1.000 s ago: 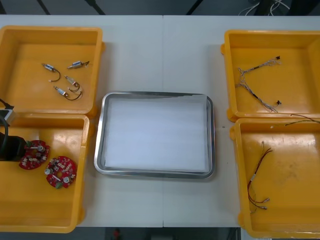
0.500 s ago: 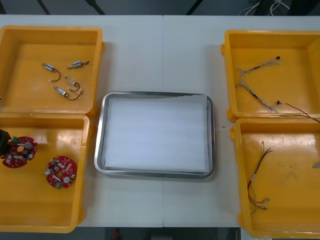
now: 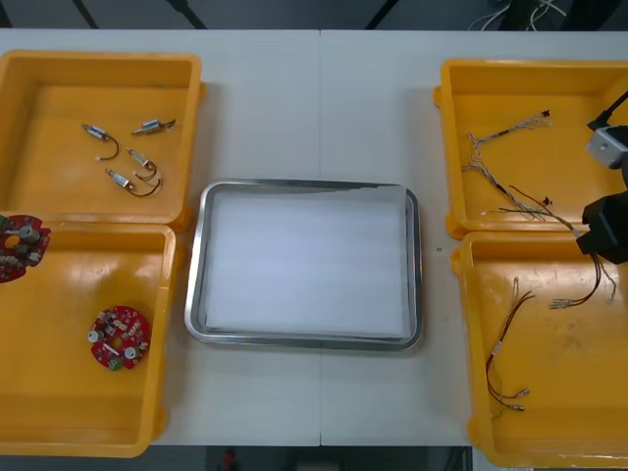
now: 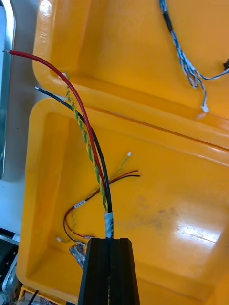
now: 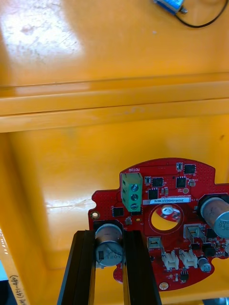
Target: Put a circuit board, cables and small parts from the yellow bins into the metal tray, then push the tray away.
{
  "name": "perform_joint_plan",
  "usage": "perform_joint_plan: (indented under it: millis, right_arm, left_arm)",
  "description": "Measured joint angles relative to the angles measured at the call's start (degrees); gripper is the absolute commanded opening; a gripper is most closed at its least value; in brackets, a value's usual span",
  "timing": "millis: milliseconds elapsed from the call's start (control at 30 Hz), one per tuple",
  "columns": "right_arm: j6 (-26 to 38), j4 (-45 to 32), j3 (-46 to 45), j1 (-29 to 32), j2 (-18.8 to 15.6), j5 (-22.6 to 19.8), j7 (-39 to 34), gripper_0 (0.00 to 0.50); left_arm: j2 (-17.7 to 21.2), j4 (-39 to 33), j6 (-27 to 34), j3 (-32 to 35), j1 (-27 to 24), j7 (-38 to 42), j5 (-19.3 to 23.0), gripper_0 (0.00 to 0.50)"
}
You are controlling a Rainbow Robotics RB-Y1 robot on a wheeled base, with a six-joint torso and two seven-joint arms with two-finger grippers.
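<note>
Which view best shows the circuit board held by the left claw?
The left wrist view: most of the circuit board shows close up, components legible, with the left claw shut on it. The front view shows the board small and cut off at the picture's left edge.

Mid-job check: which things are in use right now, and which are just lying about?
In use: circuit board, shut in left claw; red, black and yellow cable, shut in right claw.
Lying about: metal tray; second circuit board; small metal parts; blue and white cable; loose red and black cable.
</note>
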Motion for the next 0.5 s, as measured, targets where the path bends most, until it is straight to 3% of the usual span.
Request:
perform_joint_plan:
  millis: [267,500]
  right_arm:
    - [0.09,-2.34,1.47,-1.07,3.81,1.53,-0.34,0.0]
    - [0.12,-2.92,1.47,-1.09,4.19,1.52,-0.33,0.0]
  left_arm:
    - [0.25,-4.15,4.77,0.23,-1.79,3.47,1.95,0.0]
    - [-1.31,-8.73,8.07,-1.1,-7.52,24.83,1.06,0.0]
